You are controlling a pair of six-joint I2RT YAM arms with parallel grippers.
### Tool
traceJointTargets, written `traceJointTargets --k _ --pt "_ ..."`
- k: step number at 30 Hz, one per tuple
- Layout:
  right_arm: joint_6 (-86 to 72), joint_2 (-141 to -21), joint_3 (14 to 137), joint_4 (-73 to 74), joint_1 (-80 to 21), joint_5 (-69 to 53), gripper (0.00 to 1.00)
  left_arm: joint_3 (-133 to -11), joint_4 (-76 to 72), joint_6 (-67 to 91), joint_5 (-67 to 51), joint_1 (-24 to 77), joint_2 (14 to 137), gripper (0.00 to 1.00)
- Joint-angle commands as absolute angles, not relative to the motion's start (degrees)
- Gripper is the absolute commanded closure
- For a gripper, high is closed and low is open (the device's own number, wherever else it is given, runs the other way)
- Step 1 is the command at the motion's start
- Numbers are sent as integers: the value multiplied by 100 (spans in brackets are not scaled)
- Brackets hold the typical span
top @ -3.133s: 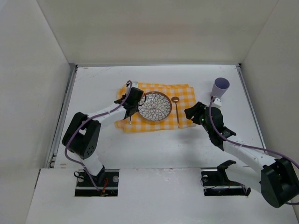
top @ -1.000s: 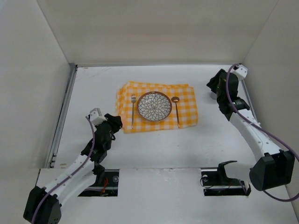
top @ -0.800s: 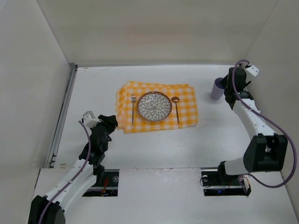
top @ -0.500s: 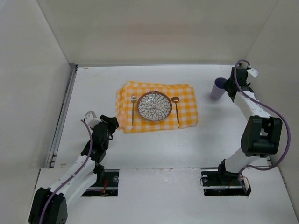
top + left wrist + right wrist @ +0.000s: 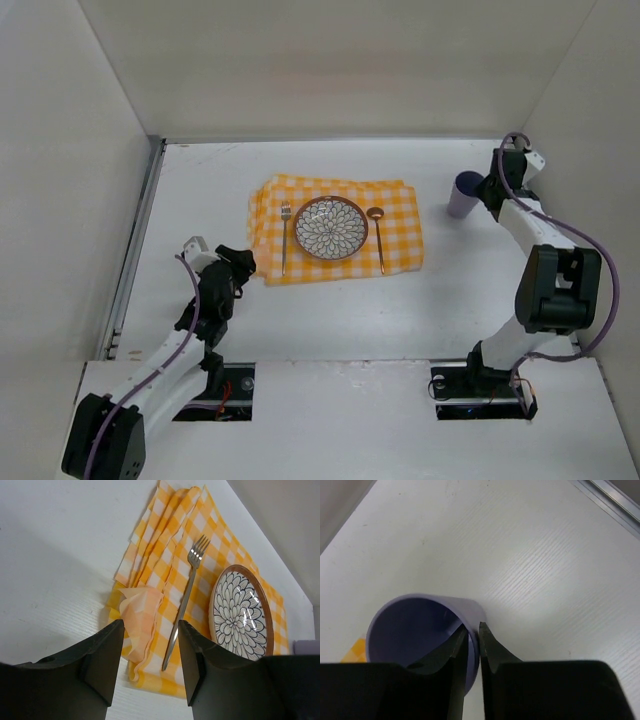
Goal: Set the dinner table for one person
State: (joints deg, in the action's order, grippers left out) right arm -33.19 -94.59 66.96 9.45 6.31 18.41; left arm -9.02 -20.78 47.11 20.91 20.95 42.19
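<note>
On the white dinner table (image 5: 330, 320) lies a yellow-and-white checked cloth (image 5: 400, 205). It carries a flower-patterned plate (image 5: 331, 228), a fork (image 5: 285, 240) to the plate's left and a gold spoon (image 5: 378, 240) to its right. A purple cup (image 5: 462, 196) stands right of the cloth. My right gripper (image 5: 474, 635) is shut on the cup's wall (image 5: 470, 611), one finger inside and one outside. My left gripper (image 5: 150, 662) is open and holds nothing. It hovers just off the cloth's near left corner (image 5: 140, 625), facing the fork (image 5: 186, 597) and plate (image 5: 240, 612).
Grey metal rails run along the table's left edge (image 5: 135, 250) and right edge (image 5: 535, 225). Tall white walls close in the back and both sides. The cloth's near left corner is folded over on itself.
My right gripper has come round to the cup's right side and closed on its wall. The left arm has drawn back from the fork to the cloth's near left corner, jaws open.
</note>
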Motion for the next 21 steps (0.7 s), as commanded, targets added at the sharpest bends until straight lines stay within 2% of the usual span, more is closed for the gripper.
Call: traceJointTargets --k 1,6,13,21 --pt "-3331 -8738 6706 571 515 2135 81 -853 -2373 4764 2074 2061 4263 55" --pt "-3033 -8429 7153 869 -3 2136 80 -879 -2399 4764 2030 2061 4324 55" --pt "-2918 -9104 7804 1090 -900 2031 80 -861 -2479 4772 1978 2044 4395 55" --pt "-3313 -9790 8059 571 -1270 1240 80 -853 -2443 4764 1960 1991 4289 55"
